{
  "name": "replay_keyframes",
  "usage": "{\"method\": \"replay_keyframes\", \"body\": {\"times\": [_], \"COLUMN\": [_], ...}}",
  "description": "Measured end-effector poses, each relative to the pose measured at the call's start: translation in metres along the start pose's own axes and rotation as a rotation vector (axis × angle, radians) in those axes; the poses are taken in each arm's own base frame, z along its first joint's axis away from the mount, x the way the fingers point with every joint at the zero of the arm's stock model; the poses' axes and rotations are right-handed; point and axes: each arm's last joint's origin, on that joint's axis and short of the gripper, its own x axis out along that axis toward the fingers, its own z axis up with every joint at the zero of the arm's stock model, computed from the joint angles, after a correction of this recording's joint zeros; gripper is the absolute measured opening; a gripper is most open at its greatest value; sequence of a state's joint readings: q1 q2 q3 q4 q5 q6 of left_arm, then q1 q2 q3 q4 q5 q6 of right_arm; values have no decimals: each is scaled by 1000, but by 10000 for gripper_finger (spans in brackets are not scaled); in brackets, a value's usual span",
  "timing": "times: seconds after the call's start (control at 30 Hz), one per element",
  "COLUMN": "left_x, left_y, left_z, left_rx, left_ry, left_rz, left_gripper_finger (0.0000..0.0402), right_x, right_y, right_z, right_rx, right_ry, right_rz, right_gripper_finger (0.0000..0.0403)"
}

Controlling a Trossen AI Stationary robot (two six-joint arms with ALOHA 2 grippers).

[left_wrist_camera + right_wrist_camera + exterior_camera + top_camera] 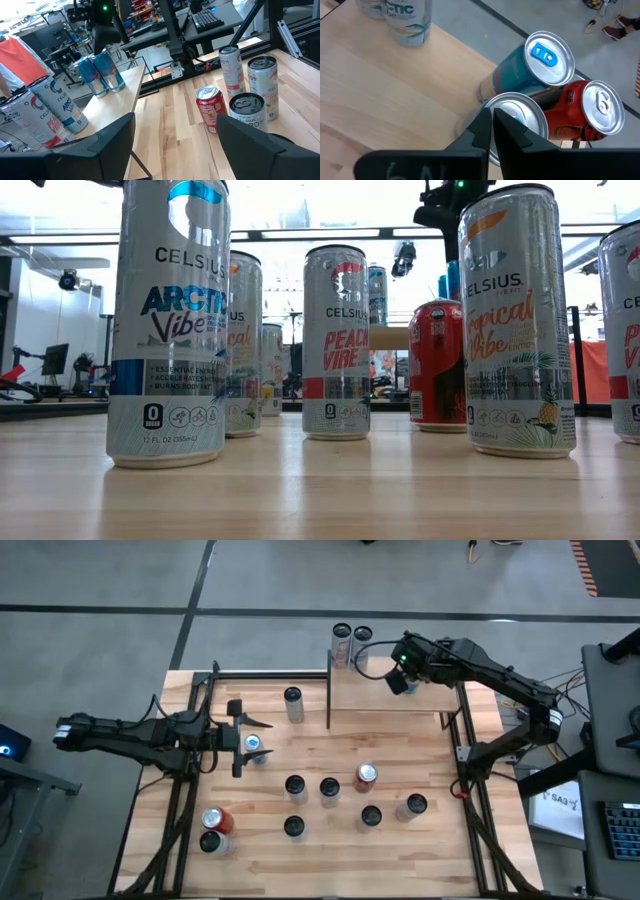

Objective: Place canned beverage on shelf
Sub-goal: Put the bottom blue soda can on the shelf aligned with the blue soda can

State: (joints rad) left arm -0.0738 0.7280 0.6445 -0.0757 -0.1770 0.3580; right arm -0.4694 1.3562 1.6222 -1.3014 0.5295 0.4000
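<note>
The shelf is a small light-wood board with black posts at the table's far edge. Two tall Celsius cans stand at its left end. Blue cans stand near its right end, with a red can beside them. My right gripper is shut just over the silver top of one can. My left gripper hovers open and holds nothing above the table's left side, with a blue-tabbed can beneath it. My right gripper points its shut fingertips slanting down at the rim of the can's top. The fingers hide the spot. I cannot tell whether they touch the can, which stands upright on the shelf.
Several more cans stand on the tabletop: a red one, dark-topped ones in the middle, and two near the left front. One can stands left of the shelf. Black frame rails run along the table's sides.
</note>
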Motion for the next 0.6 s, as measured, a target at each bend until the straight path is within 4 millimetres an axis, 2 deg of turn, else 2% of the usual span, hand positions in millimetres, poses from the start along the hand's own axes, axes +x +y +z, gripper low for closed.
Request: {"method": "replay_keyframes", "body": {"times": [0.6], "left_x": [0], "left_y": [0], "left_z": [0], "left_rx": [0], "left_ry": [0], "left_rz": [0], "left_gripper_finger": [262], "right_x": [-12], "right_y": [-11], "right_z": [-9], "right_rx": [-58], "right_ry": [14], "right_rz": [16], "right_gripper_finger": [12]}}
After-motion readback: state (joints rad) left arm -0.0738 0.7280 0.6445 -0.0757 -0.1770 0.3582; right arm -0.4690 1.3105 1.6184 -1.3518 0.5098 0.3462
